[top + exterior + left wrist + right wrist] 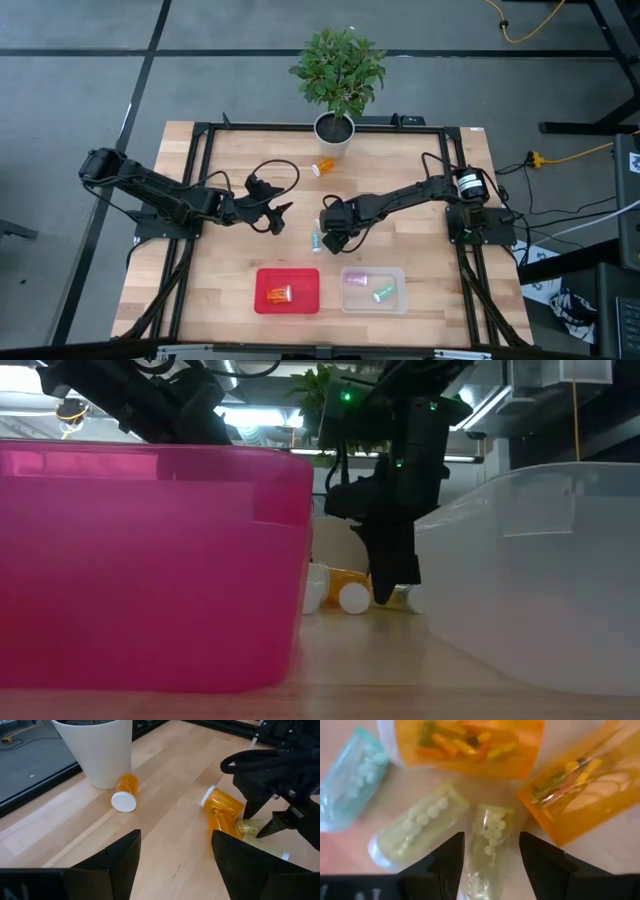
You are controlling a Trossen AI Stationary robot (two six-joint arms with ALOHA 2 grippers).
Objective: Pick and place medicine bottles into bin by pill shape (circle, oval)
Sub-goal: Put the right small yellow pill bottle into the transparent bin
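The right gripper [490, 851] is down at the bottle cluster in the middle of the high view, fingers spread either side of a pale yellow-green bottle [490, 845] of round pills. It should close squarely without nudging the neighbouring orange bottle [580, 790], then carry it to the clear bin [345, 300]. The left gripper [280, 215] waits open at centre-left.

The right gripper [330, 238] hides most of the clustered bottles [317, 240] (high view).
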